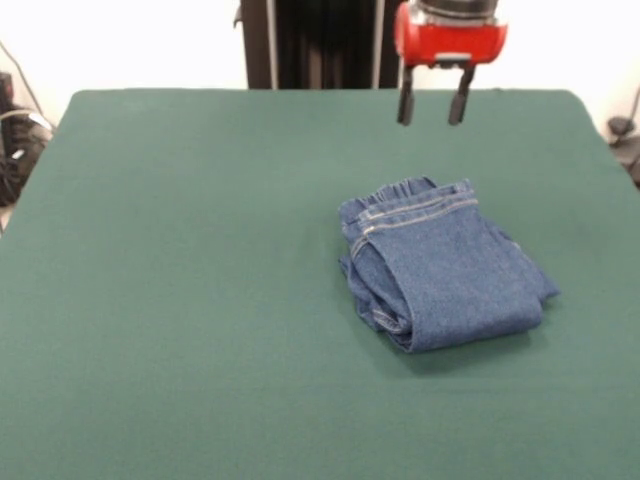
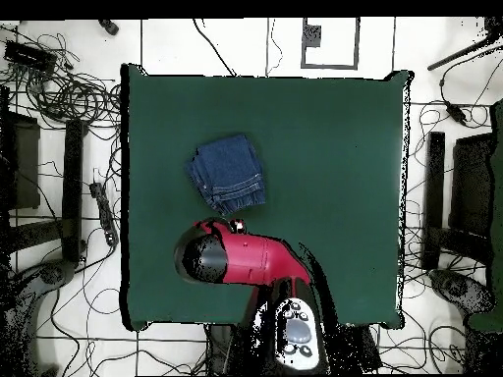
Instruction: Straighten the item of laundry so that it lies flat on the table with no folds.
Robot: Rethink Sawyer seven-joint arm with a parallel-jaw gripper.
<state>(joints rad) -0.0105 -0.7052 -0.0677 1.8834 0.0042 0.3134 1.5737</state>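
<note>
Tool (image 1: pixel 433 108): hangs in the air, two dark fingers parted with a clear gap between them, nothing held.
Jeans (image 1: pixel 440 265): below the tool and a little toward the camera in the front view, folded into a compact bundle, several layers stacked along one side.
Waistband (image 1: pixel 415 205): gathered edge, the part of the bundle nearest the tool.
Folded end (image 1: pixel 470 325): thick rounded fold, the part farthest from the tool.
Tabletop (image 1: pixel 200 280): green cloth, wide bare stretch beside the bundle and beyond the folded end, room enough to lay the garment out full length.
Contact: none; tool well above the denim, apart from it.
Overhead check: red arm (image 2: pixel 246 257) covers the tool, but the whole bundle shows there, just beyond the arm's end; exact alignment over the waistband probably close, hard to confirm.
Step in hand: approach before the first grasp; unfolding not yet begun.
Next move calls for: lowering onto the top layer only, pinching near a free edge, then lifting and drawing it away from the fold across the bare cloth.
Risk: catching several layers at once and dragging the whole bundle unopened.
</note>
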